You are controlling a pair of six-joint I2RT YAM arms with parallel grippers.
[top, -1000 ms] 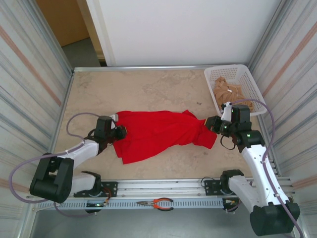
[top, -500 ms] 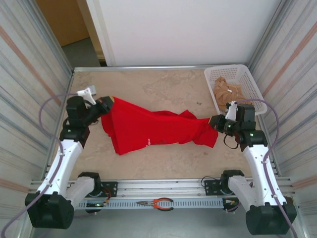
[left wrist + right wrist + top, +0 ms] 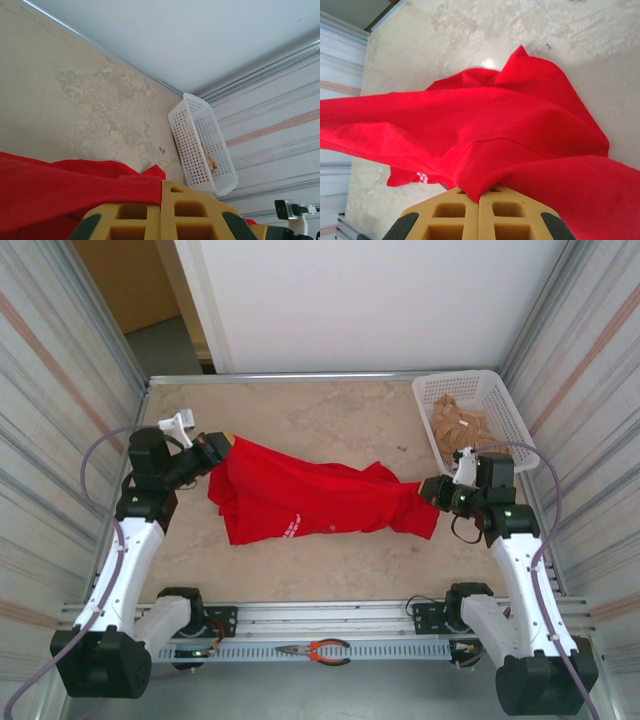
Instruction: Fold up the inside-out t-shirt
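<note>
- Inside-out t-shirt [image 3: 310, 502], red, stretched across the table [image 3: 300, 415] between both arms.
- Left pincer [image 3: 222, 451] pressed together, pinching one end.
- Right pincer [image 3: 428, 490] likewise clamped on the other.

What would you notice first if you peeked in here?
The bright red t-shirt jumps out, stretched across the middle of the table. The left gripper and the right gripper each pinch one end of it. Next comes the white basket in the far right corner, with a tan cloth inside.
</note>
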